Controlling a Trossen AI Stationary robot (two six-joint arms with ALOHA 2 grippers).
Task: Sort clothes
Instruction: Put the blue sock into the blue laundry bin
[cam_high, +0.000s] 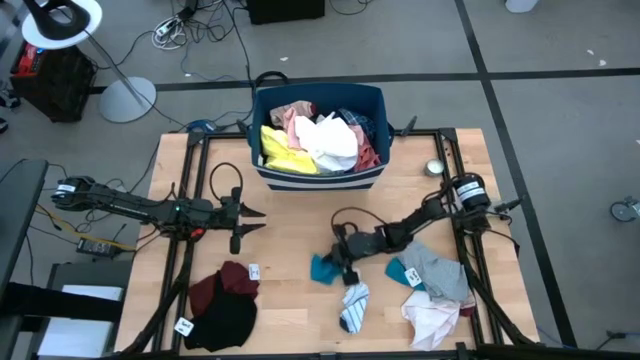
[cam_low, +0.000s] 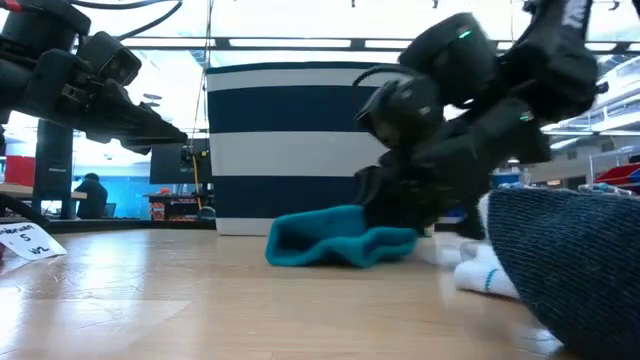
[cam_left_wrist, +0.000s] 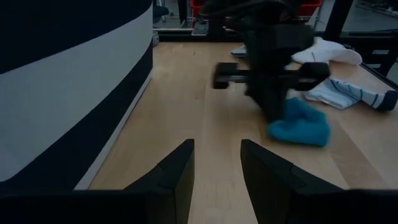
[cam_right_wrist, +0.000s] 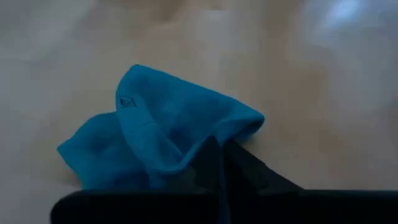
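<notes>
- Since the right tool (cam_right_wrist: 219, 163) has its fingers pressed together on only a thin edge fold of the teal sock (cam_high: 325, 268), the likeliest failure, as I judge it, is the fabric slipping out as soon as the arm lifts, because so little cloth sits between the tips
- A second risk is that the pinch catches just one layer; the sock would then unfold and hang long, and could drag across the table (cam_high: 290, 225) or snag the striped sock (cam_high: 353, 306) lying just beside it toward the front edge
- If the sock is meant for the pile of grey and pink clothes (cam_high: 437, 290) at the right front corner, a swing over that side could brush the other teal sock (cam_high: 407, 271) there and mix what has been sorted
- The left tool (cam_left_wrist: 216, 174) hovers with its fingers apart over the left half of the table, well apart from the sock, so a clash between arms looks unlikely unless it moves in
- The teal sock lies crumpled on the table in front of the striped bin (cam_high: 318, 135), near the middle, touching the right tool
- Its long axis runs roughly across the table, left to right in the high view; it is bunched, so which end is toe or cuff I cannot tell, though the gripped end faces the right arm
</notes>
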